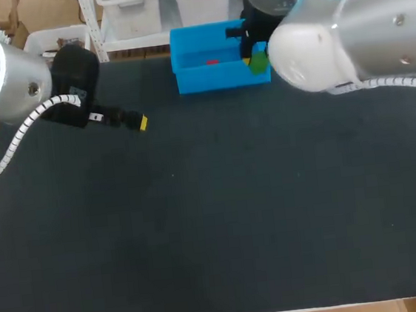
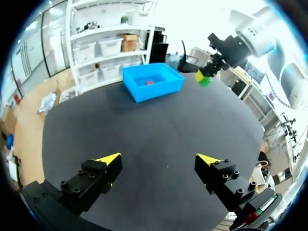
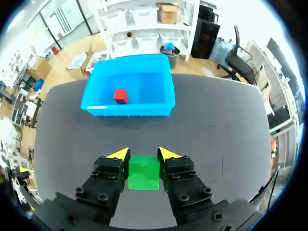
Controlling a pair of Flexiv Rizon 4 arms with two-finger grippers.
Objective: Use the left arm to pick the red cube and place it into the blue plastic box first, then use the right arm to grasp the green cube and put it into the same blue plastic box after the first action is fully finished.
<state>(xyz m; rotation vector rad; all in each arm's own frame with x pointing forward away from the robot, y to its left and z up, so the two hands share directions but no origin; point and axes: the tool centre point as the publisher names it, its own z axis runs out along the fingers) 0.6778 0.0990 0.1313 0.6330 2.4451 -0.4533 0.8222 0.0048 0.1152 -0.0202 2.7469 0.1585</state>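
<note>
Right tool (image 3: 143,154) clamped on green cube (image 3: 143,173), blue box (image 3: 130,109) ahead, red cube (image 3: 120,96) inside. Left tool (image 2: 159,161) open, empty. If I release short, cube clips rim, bounces out.

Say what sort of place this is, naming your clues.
Probably a robotics lab bench: a yellow-tipped right gripper holds a small green cube over a black table, and a blue plastic box contains a small red cube.

Robot lab: black table (image 1: 223,229)
</note>
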